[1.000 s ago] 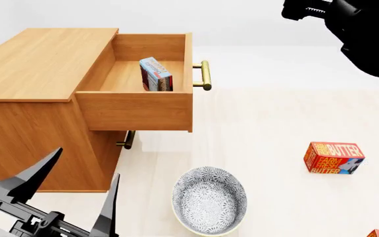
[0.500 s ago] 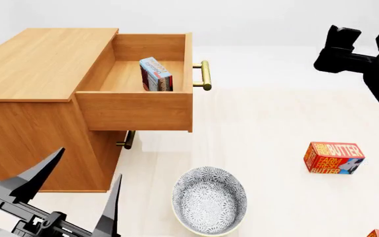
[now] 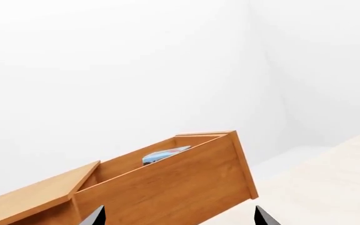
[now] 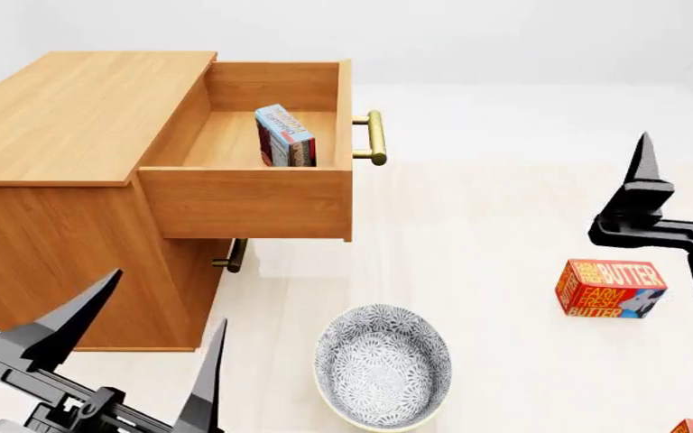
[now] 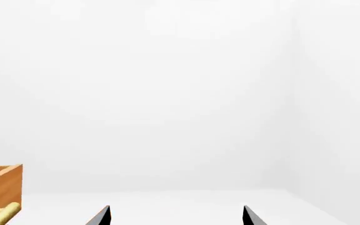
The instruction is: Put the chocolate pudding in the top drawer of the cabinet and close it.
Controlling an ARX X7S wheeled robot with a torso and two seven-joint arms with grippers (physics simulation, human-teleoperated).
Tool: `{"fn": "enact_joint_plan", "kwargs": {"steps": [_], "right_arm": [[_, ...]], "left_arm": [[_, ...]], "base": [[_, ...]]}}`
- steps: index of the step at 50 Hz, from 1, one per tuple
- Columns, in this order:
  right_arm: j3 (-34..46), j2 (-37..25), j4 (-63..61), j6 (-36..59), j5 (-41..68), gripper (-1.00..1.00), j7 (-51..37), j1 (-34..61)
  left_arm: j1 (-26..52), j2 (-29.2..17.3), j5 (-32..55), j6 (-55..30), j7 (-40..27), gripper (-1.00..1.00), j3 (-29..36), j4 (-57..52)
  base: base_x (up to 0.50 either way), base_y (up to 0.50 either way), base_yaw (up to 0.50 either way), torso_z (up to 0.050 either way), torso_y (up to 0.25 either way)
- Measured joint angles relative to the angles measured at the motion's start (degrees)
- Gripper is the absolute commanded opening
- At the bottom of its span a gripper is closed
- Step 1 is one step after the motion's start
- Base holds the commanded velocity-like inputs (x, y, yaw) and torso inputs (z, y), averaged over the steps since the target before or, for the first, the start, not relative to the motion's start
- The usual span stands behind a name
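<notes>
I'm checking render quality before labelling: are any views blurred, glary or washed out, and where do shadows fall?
Head view: sharp throughout, butter box lettering readable, soft shadow under the open top drawer onto the cabinet front, no glare. Left wrist view: crisp drawer edges against a flat white, featureless background. Right wrist view: almost all blank white wall, only the drawer corner and pincer tips showing.

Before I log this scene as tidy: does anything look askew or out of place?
One thing: the blue-and-red chocolate pudding box stands on edge, slightly tilted, inside the open wooden top drawer, which is still pulled out of the orange-brown cabinet. Nothing looks spilled or damaged.
</notes>
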State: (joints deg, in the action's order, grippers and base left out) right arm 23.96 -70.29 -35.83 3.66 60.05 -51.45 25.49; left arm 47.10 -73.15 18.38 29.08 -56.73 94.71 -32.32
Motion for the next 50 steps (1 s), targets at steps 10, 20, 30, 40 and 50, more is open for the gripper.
{"fn": "enact_joint_plan", "kwargs": {"steps": [10,20,30,40,50], "right_arm": [[1.8,0.0,-3.8,-2.8,-12.5,1.00,-6.1,-7.9],[2.8,-0.6,-5.0,-8.3,-21.8,1.00,-11.5,-16.3],[2.2,-3.4,-4.9,-15.6,-27.2,1.00,-17.1,-24.5],[1.3,-6.7,-4.6,-21.3,-30.3,1.00,-22.1,-30.8],[0.9,-8.6,-3.9,-25.3,-32.1,1.00,-25.1,-34.9]], "left_arm": [[-0.1,0.2,0.1,0.0,-0.1,1.00,-0.2,-0.1],[-0.3,0.4,0.0,0.0,-0.3,1.00,-0.3,-0.2],[-0.4,0.7,0.1,-0.2,-0.4,1.00,-0.5,-0.4],[-0.3,1.2,1.0,0.1,0.1,1.00,-0.8,-0.5],[0.5,2.5,2.6,-0.1,1.2,1.00,-1.3,-0.6]], "base": [[0.00,0.00,0.00,0.000,0.000],[0.00,0.00,0.00,0.000,0.000],[0.00,0.00,0.00,0.000,0.000],[0.00,0.00,0.00,0.000,0.000],[0.00,0.00,0.00,0.000,0.000]]}}
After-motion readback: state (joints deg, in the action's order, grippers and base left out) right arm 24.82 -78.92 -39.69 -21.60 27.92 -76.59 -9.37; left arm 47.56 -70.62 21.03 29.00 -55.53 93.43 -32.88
